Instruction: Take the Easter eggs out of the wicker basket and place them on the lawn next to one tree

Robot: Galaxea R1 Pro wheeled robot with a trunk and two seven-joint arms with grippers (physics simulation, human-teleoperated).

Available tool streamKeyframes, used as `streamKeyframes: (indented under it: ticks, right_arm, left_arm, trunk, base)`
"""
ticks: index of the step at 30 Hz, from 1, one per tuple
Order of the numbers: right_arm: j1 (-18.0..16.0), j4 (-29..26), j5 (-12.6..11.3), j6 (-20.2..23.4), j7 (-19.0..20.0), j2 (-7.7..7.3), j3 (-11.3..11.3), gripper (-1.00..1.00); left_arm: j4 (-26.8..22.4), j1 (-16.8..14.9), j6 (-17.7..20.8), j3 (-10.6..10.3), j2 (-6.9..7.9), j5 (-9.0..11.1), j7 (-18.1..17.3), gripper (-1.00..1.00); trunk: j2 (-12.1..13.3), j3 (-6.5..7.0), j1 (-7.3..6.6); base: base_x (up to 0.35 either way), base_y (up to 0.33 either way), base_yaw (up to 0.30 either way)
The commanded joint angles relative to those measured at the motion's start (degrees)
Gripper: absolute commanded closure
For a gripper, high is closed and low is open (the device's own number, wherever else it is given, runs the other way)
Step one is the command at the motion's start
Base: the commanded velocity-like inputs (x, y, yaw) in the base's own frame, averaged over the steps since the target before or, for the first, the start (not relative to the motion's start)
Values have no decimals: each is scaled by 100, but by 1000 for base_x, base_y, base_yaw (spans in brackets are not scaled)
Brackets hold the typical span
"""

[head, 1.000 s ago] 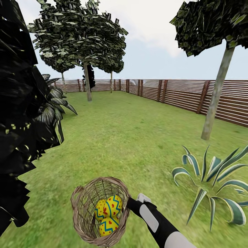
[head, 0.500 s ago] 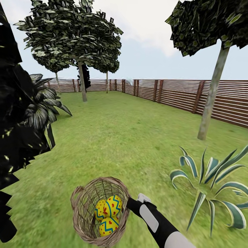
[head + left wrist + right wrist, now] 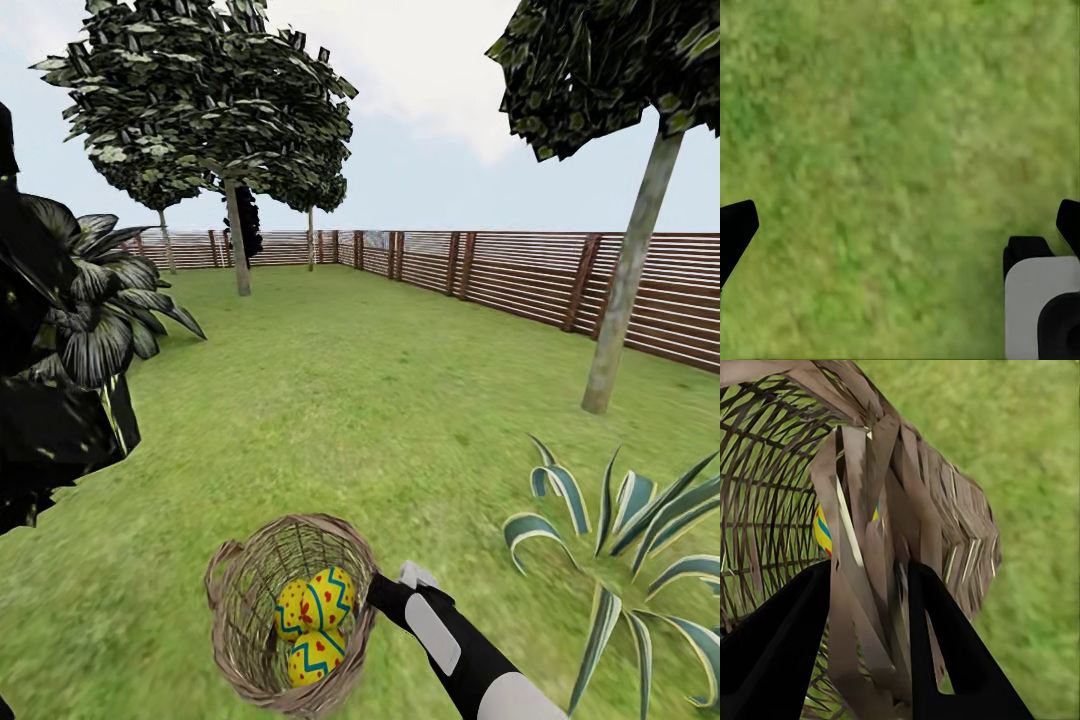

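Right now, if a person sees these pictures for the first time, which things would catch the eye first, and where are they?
First the wicker basket low in the head view, held off the lawn with three yellow Easter eggs inside. The right gripper is clamped on its braided rim. Next comes the tree with the thick trunk at right, before the wooden fence.

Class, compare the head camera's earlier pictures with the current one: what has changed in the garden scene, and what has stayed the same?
Only the view has shifted: fence, trees and plants sit slightly differently in the picture, so the camera moved, not the things. Nothing was taken hold of or let go. The right gripper stays clamped on the rim of the wicker basket, and all three Easter eggs still lie inside it, above the lawn.
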Motion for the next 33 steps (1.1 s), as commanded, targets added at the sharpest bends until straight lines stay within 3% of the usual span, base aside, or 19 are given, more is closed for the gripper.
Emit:
streamKeyframes:
  ticks: [1, 33]
  right_arm:
    - [-5, -14, -50, 4, -46, 0, 11, 100]
    - [-2, -14, -50, -3, -46, 0, 10, 100]
  left_arm:
    - [8, -5, -21, -46, 7, 56, 1, -100]
    - [3, -5, -23, -39, 7, 56, 1, -100]
  trunk:
    - [-5, -7, 4]
    - [-5, -7, 4]
  base:
    - [339, 0, 0]
    - [339, 0, 47]
